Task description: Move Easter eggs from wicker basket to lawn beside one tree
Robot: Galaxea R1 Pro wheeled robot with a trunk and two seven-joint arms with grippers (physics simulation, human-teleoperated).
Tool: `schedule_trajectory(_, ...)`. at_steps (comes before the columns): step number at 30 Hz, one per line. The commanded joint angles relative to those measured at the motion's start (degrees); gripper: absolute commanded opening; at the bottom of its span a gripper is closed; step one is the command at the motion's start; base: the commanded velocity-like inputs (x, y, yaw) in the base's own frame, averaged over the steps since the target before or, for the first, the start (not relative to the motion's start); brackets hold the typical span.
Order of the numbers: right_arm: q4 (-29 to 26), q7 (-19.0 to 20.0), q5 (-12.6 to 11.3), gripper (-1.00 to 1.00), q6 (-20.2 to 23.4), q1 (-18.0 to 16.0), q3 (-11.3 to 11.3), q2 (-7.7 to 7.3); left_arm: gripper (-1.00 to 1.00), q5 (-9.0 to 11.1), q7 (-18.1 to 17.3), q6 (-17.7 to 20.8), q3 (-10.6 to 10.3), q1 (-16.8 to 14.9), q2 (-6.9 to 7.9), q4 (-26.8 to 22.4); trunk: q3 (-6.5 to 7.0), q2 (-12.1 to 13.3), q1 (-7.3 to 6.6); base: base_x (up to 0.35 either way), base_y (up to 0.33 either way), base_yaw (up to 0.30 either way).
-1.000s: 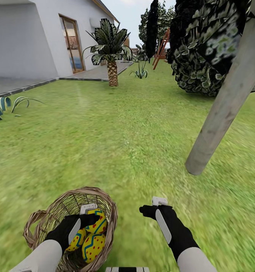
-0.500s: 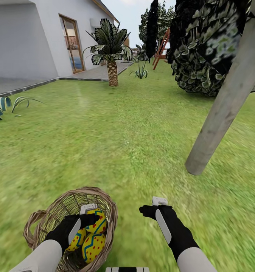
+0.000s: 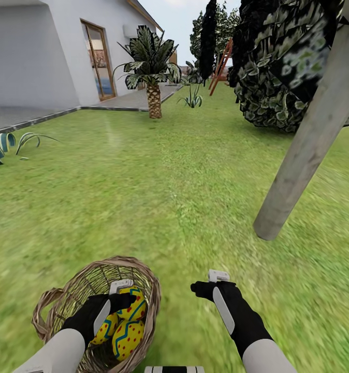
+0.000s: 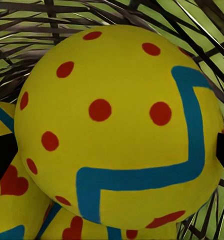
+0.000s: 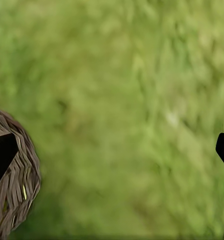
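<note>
The left tool (image 3: pixel 124 294) is down inside the wicker basket (image 3: pixel 143 290), its fingers spread on either side of the top Easter egg (image 4: pixel 116 125) without clearly pressing it; the other two eggs (image 3: pixel 127 336) lie beneath, all three in the basket. Just beside the basket, the right tool (image 3: pixel 208 284) hangs over the lawn (image 3: pixel 143 197), spread with nothing between its fingers. Farther off to the right stands the pale grey trunk of the tree (image 3: pixel 304 150). Beyond are a palm (image 3: pixel 153 67) and the white house (image 3: pixel 34 57).
</note>
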Motion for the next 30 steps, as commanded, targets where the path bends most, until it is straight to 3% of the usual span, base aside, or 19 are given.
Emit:
schedule_trajectory(1, -0.08, -0.54, -0.61, 1.00, 0.19, -0.02, 0.09, 0.00, -1.00, -0.32, -0.34, 0.36, 0.43, -0.01, -0.06, -0.11, -0.05, -0.02, -0.01, 0.000, 0.000, 0.000)
schedule_trajectory(11, -0.08, -0.54, -0.61, 1.00, 0.19, -0.02, 0.09, 0.00, -1.00, -0.32, -0.34, 0.36, 0.46, -0.01, -0.02, -0.12, 0.39, 0.01, -0.06, 0.000, 0.000, 0.000)
schedule_trajectory(24, -0.08, -0.54, -0.61, 1.00, 0.20, -0.02, 0.06, 0.00, -1.00, -0.30, -0.38, 0.48, 0.50, -0.01, 0.05, -0.10, 3.27, 0.18, -0.40, 0.000, 0.000, 0.000)
schedule_trajectory(30, -0.08, -0.54, -0.61, 1.00, 0.19, -0.02, -0.09, 0.00, -1.00, -0.30, -0.43, 4.44, 0.51, -0.01, 0.27, -0.13, 4.60, 0.26, -0.55, 0.000, 0.000, 0.000)
